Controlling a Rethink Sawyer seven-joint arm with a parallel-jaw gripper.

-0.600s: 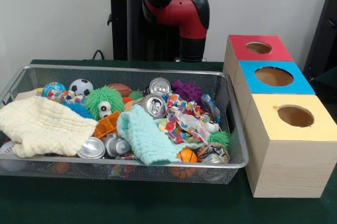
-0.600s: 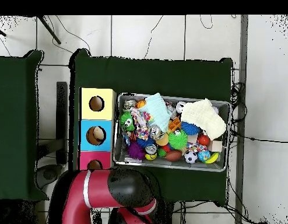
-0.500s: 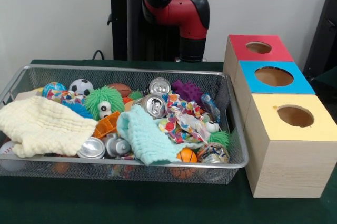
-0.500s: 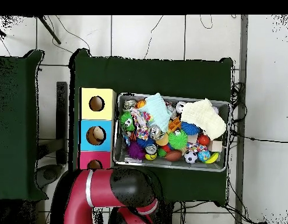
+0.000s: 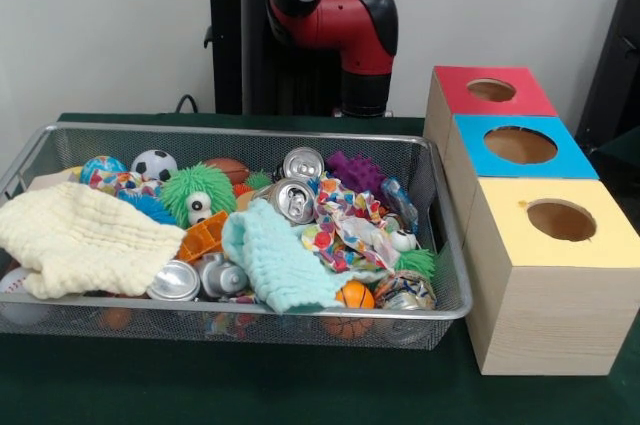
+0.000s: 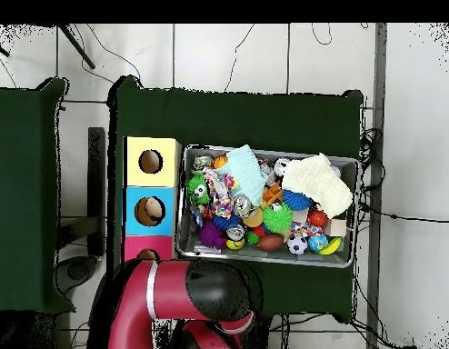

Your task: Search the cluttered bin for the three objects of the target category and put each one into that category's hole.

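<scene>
Dark green cloth is covering the counter [image 5: 300, 395], which is standing on a pale tiled floor [image 6: 414, 136] before a plain light wall [image 5: 100, 25]; in the overhead view a second green-covered surface [image 6: 24, 195] is lying apart at 9 o'clock. A wire mesh bin [image 5: 440, 245] is sitting mid-counter, heaped with clutter: a cream cloth [image 5: 85, 240] at its 9 o'clock side, a mint cloth [image 5: 275, 265] near centre, drink cans [image 5: 293, 201], a green fuzzy toy [image 5: 198, 193], a soccer ball [image 5: 153, 164] and a small basketball [image 5: 355, 295] against the near wall.

Just beside the bin at 3 o'clock, three wooden boxes are standing in a touching row: the yellow-topped box [image 5: 555, 245] nearest, the blue-topped box [image 5: 515, 145] in the middle, the red-topped box [image 5: 490, 90] farthest, each with a round hole.

The red arm [image 5: 340, 15] is being cut off by the top edge, and overhead its bulk [image 6: 187, 304] is covering part of the red box. The hand is not showing in either view, so I cannot tell its state. Things under the cloths are staying hidden, so which objects belong to the target category is hard to make out.

Bare cloth is lying open along the near edge.
</scene>
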